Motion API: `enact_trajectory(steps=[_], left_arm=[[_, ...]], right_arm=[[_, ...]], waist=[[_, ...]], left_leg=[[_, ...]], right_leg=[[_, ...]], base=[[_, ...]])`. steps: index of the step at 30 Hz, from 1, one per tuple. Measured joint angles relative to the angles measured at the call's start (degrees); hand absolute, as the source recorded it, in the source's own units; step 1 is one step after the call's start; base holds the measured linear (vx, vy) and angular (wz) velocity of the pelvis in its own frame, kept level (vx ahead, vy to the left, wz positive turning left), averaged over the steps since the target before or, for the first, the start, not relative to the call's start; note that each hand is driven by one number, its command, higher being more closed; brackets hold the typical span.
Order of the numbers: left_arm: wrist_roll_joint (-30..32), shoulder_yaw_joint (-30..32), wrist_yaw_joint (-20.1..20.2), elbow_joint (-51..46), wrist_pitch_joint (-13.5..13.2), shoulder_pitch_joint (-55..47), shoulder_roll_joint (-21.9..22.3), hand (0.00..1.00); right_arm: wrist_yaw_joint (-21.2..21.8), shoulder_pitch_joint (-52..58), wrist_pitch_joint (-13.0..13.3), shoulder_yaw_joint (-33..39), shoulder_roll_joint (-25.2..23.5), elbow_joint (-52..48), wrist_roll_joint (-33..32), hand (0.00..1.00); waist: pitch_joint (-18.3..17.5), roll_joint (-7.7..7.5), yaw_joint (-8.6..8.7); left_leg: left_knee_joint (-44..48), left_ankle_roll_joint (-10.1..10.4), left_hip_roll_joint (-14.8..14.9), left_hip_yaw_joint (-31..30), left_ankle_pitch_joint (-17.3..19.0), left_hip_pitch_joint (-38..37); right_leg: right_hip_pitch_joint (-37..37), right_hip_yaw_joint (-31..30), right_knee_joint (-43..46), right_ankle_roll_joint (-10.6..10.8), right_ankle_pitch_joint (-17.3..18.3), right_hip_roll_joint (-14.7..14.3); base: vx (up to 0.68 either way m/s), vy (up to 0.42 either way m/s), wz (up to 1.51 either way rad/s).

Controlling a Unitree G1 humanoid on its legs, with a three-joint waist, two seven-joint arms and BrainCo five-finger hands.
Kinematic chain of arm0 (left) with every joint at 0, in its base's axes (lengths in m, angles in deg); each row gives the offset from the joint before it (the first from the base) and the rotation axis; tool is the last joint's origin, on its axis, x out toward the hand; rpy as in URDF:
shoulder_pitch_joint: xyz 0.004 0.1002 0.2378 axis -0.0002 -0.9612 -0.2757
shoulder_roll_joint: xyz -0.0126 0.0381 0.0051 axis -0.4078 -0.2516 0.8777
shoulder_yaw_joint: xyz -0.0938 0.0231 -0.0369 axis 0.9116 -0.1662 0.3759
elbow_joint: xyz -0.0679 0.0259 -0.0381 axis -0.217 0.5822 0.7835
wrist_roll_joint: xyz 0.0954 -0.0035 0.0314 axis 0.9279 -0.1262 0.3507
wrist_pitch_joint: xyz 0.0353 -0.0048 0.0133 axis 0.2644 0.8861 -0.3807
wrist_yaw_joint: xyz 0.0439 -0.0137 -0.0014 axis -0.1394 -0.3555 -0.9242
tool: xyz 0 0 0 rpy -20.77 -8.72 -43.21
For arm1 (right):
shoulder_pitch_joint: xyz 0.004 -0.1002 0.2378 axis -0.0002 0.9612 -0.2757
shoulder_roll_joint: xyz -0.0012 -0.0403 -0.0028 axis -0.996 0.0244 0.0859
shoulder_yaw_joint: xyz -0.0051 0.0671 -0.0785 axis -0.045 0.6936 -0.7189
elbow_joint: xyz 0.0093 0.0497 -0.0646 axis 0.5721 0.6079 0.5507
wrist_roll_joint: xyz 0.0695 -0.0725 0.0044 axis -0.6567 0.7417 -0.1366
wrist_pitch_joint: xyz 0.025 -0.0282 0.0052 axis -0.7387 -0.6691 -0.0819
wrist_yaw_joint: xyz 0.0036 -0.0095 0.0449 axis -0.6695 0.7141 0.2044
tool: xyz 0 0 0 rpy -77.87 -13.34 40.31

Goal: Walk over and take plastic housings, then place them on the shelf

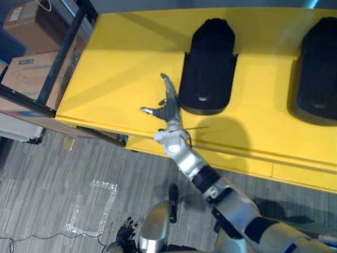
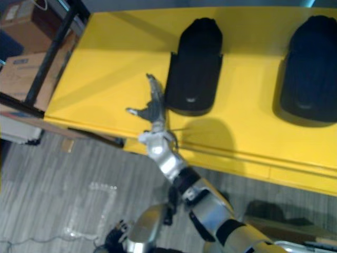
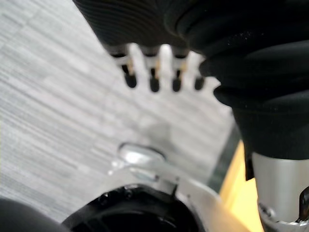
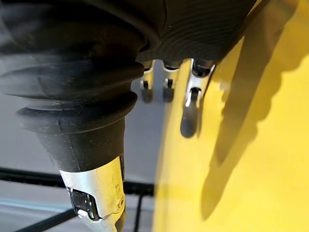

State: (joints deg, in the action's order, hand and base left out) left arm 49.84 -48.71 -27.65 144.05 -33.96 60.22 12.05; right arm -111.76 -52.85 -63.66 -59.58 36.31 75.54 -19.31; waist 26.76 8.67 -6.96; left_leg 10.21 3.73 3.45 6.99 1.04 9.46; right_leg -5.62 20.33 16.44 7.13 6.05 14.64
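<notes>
Two black plastic housings lie on the yellow table (image 1: 121,68): one in the middle (image 1: 208,66) and one at the right edge (image 1: 317,68). My right hand (image 1: 167,105) reaches over the table's front edge with straight fingers and the thumb spread out. It is open, holds nothing, and sits just beside the middle housing's (image 2: 194,66) left side; contact cannot be made out. In the right wrist view its fingers (image 4: 190,111) hover over the yellow top. My left hand (image 1: 129,227) hangs low over the floor, with fingers (image 3: 154,79) relaxed and empty.
Cardboard boxes (image 1: 31,21) stand behind a black metal frame (image 1: 58,63) left of the table. A clear plastic piece (image 1: 95,205) lies on the grey floor in front of the table.
</notes>
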Motion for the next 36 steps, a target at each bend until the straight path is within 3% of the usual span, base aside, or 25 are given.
enact_trajectory(steps=[5, 7, 11, 15, 19, 23, 27, 29, 30, 36], left_arm=[[1.53, 0.96, -0.23, 0.01, -0.02, 0.00, -0.26, 0.00], [2.58, 2.29, -1.14, 0.04, -0.02, -0.06, -0.38, 0.00], [4.96, 4.72, -2.54, 0.62, 0.05, -1.16, -0.93, 0.00], [8.64, 7.55, -5.35, 1.07, 0.28, -2.80, -0.86, 0.00], [11.02, 10.42, -8.10, 2.61, 0.27, -3.58, -0.27, 0.00], [11.30, 11.88, -9.35, 2.49, 0.34, -3.33, -0.31, 0.00], [11.28, 13.12, -10.21, 2.54, 1.23, -3.29, -0.50, 0.00], [11.31, 13.53, -10.18, 2.59, 2.37, -3.29, -0.50, 0.00], [11.72, 13.60, -10.17, 2.64, 2.61, -3.34, -0.48, 0.00], [13.24, 14.88, -10.10, 2.91, 3.72, -4.08, -0.21, 0.00]], right_arm=[[6.82, 1.46, 4.45, -11.58, -0.02, -4.16, 0.01, 0.00], [7.98, 1.98, 6.59, -15.78, -0.04, -9.03, -0.09, 0.00], [8.51, 2.76, 8.67, -16.59, -0.03, -15.89, -2.47, 0.00], [8.56, 7.48, 8.27, -16.43, -0.11, -21.47, -5.22, 0.00], [10.59, 12.32, 6.64, -14.53, 1.12, -28.32, -10.08, 0.00], [14.58, 17.34, 5.72, -7.19, 7.50, -36.46, -16.51, 0.00], [24.96, 23.97, 3.75, -2.56, 14.91, -40.21, -26.17, 0.00], [29.55, 25.66, 2.86, -3.26, 17.56, -41.05, -26.95, 0.00], [31.70, 26.17, 1.81, -3.62, 18.62, -41.31, -26.93, 1.00], [34.74, 29.90, -0.25, -1.17, 20.54, -42.08, -27.13, 1.00]], waist=[[-0.31, -1.08, -0.26], [-0.40, -2.36, -0.27], [-2.45, -5.36, -0.08], [-7.55, -8.28, 1.08], [-12.72, -9.19, 3.14], [-15.76, -10.21, 5.11], [-16.96, -11.22, 6.20], [-17.33, -11.33, 6.46], [-17.54, -11.31, 6.32], [-19.21, -11.45, 6.03]], left_leg=[[-0.62, 0.01, 0.82, 0.19, 0.00, -0.47], [-1.81, 0.30, 1.14, 0.30, -0.20, -2.25], [-4.66, 0.84, 1.71, 1.57, -0.61, -5.18], [-8.66, 1.52, 2.10, 3.06, -1.35, -8.53], [-11.28, 1.82, 2.44, 5.05, -1.47, -11.44], [-12.90, 2.25, 2.70, 6.77, -1.51, -13.55], [-14.13, 2.43, 2.73, 8.16, -1.67, -15.56], [-14.76, 2.48, 2.75, 8.33, -2.00, -15.98], [-14.77, 2.47, 2.78, 8.41, -2.02, -16.17], [-15.00, 2.40, 2.74, 7.79, -2.19, -16.13]], right_leg=[[2.19, 0.24, -4.25, -0.12, -2.26, -1.73], [4.56, 0.64, -6.91, -0.16, -3.21, -2.59], [7.71, 0.76, -11.64, -0.33, -4.65, -4.07], [10.62, -0.14, -16.72, -0.42, -6.30, -5.63], [11.83, -1.10, -17.99, -0.41, -6.32, -6.25], [12.14, -2.22, -17.96, -0.42, -6.39, -6.54], [12.79, -3.62, -17.97, -0.38, -6.46, -6.67], [12.80, -3.79, -17.97, -0.40, -6.48, -6.78], [12.90, -3.88, -17.97, -0.42, -6.49, -6.83], [13.10, -3.72, -17.94, -0.47, -6.53, -6.86]], base=[[0.02, -0.010, -0.02], [0.04, -0.027, -0.03], [0.06, -0.037, -0.14], [0.10, -0.041, -0.16], [0.11, -0.028, -0.21], [0.02, 0.000, -0.23], [-0.02, 0.008, -0.18], [-0.03, -0.001, -0.05], [0.00, 0.000, 0.00], [0.00, 0.001, 0.02]])
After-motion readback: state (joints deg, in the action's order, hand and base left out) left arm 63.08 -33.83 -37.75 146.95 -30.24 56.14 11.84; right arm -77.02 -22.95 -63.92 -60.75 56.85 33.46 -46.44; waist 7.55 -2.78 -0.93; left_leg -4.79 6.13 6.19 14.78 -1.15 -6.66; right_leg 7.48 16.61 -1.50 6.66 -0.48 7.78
